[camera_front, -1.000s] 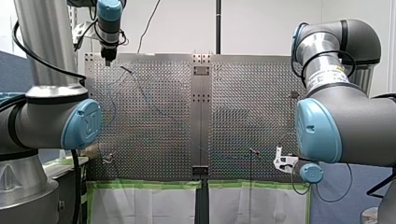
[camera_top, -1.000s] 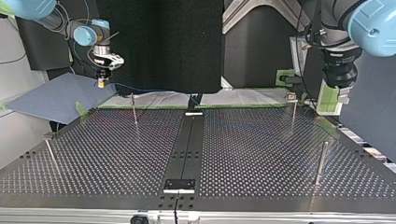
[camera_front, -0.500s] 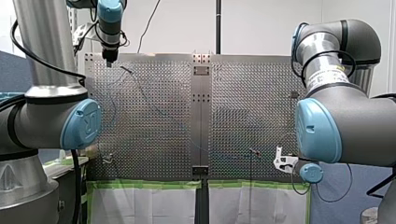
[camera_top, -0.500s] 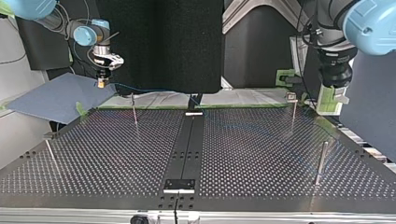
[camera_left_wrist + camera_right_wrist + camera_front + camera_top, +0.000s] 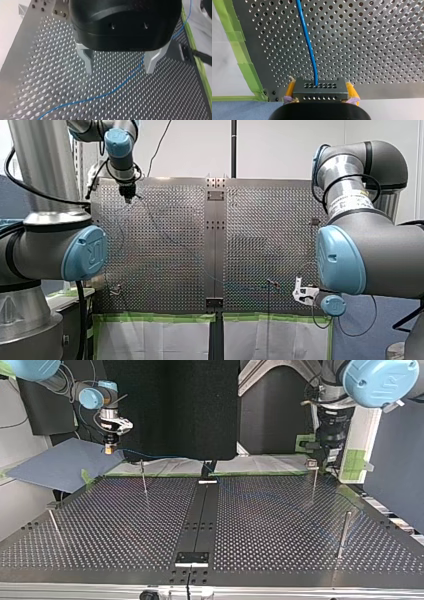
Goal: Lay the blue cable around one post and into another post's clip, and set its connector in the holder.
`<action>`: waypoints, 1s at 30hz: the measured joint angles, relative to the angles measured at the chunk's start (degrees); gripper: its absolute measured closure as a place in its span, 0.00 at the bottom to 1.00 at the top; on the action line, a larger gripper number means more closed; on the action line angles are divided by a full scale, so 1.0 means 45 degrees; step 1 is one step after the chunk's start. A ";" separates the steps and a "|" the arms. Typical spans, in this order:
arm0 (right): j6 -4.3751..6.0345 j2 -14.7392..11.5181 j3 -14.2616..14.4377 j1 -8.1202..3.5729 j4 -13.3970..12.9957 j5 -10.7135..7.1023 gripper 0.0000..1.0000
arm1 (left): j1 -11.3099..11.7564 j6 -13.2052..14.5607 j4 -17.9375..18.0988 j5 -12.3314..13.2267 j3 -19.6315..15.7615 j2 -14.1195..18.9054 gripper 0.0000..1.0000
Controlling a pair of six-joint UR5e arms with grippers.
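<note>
In the right wrist view my right gripper point(image 5: 320, 96) is shut, its yellow pads point(image 5: 352, 91) clamping a grey connector block point(image 5: 320, 87). The blue cable point(image 5: 308, 42) leaves that block and runs out over the perforated table. In the top view this gripper point(image 5: 108, 450) hangs off the table's far left corner. My left gripper point(image 5: 119, 67) is open, its metal fingers point(image 5: 151, 62) standing on either side of the cable point(image 5: 117, 88) and well above it. In the top view it point(image 5: 327, 452) hovers by the clip post point(image 5: 313, 477). In the front view it point(image 5: 128, 197) is over the table's far left part.
Thin posts stand on the table point(image 5: 280, 525): one point(image 5: 143, 477) near the far left, one point(image 5: 344, 532) at the right, one point(image 5: 54, 525) at the near left. A black rail point(image 5: 200, 515) runs down the middle. Green tape point(image 5: 242, 57) lines the table's edge beside a blue-grey sheet point(image 5: 60, 462).
My left arm has swung in from the table's corner, leftward in the top view and down-right in the front view, over the cable. My right arm has held still.
</note>
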 joint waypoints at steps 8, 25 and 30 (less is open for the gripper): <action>0.0012 0.0003 0.0000 0.0002 -0.0001 0.0032 1.00 | -0.0466 -0.0854 0.0865 0.0863 -0.0862 -0.0300 0.00; -0.0142 0.0003 0.0000 0.0160 0.0037 0.0042 1.00 | -0.2097 -0.1996 0.2728 0.2521 -0.2724 -0.2112 0.00; -0.0204 0.0006 0.0001 0.0189 0.0048 0.0044 1.00 | -0.2704 -0.2562 0.3341 0.2121 -0.3333 -0.2721 0.00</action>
